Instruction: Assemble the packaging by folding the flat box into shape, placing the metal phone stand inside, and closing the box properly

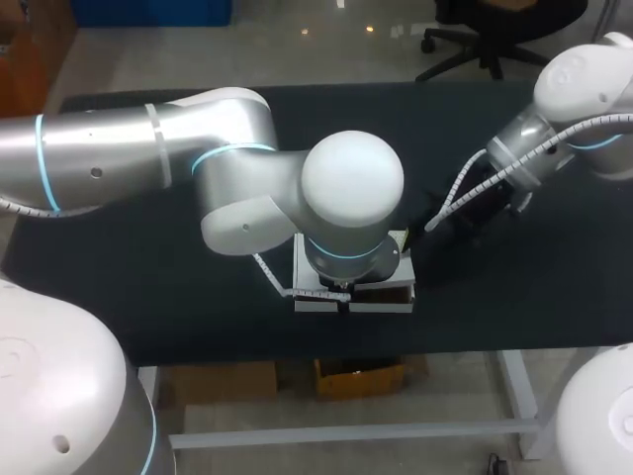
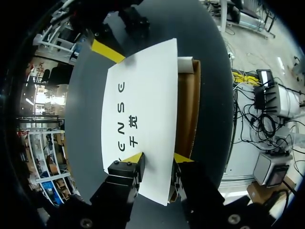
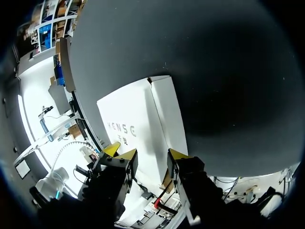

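Seen from above and behind the robot, the head camera looks down on the black table (image 1: 148, 287), set far enough back to take in the left arm (image 1: 247, 178) and right arm (image 1: 554, 129); the left arm hides much of the white box (image 1: 381, 305). The left wrist camera looks along the left gripper (image 2: 158, 160) from close above the box, down the length of its printed panel. The right wrist camera, behind the right gripper (image 3: 151, 155), faces that panel from the box's opposite end. All three views share the box.
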